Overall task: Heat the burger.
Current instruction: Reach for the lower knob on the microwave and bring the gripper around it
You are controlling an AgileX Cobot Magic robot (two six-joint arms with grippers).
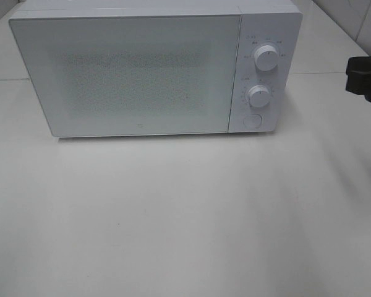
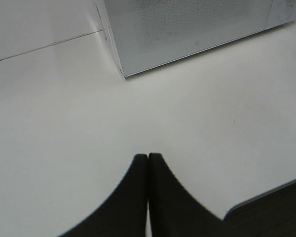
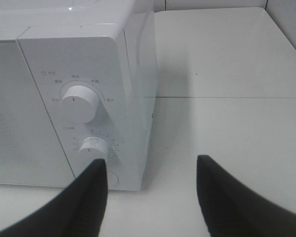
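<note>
Looking down from the high camera, a white microwave (image 1: pixel 154 71) stands on the white worktop (image 1: pixel 185 216) with its door (image 1: pixel 123 93) shut. Its right-hand panel carries 2 dials, the upper knob (image 1: pixel 266 59) over the lower knob (image 1: pixel 259 96), with a round button (image 1: pixel 252 120) beneath. That view gives the whole front, but of the arms it shows only a black piece of the right arm (image 1: pixel 366 75) at the edge, beside the microwave and apart from it. The right wrist view shows the right jaws: their fingers (image 3: pixel 84 202) stand wide apart with nothing between them, in front of the panel end of the microwave. Only the left wrist view shows the left jaws: their fingers (image 2: pixel 133 197) are pressed together, holding nothing, over bare worktop before the microwave's left front corner. It also takes in a rounded corner of the worktop. Small grey characters ring both knobs and a tiny mark sits low on the door, all too small to read. The burger shows in no view. Nothing can be made out through the frosted, dotted door, so I cannot tell where it is.
</note>
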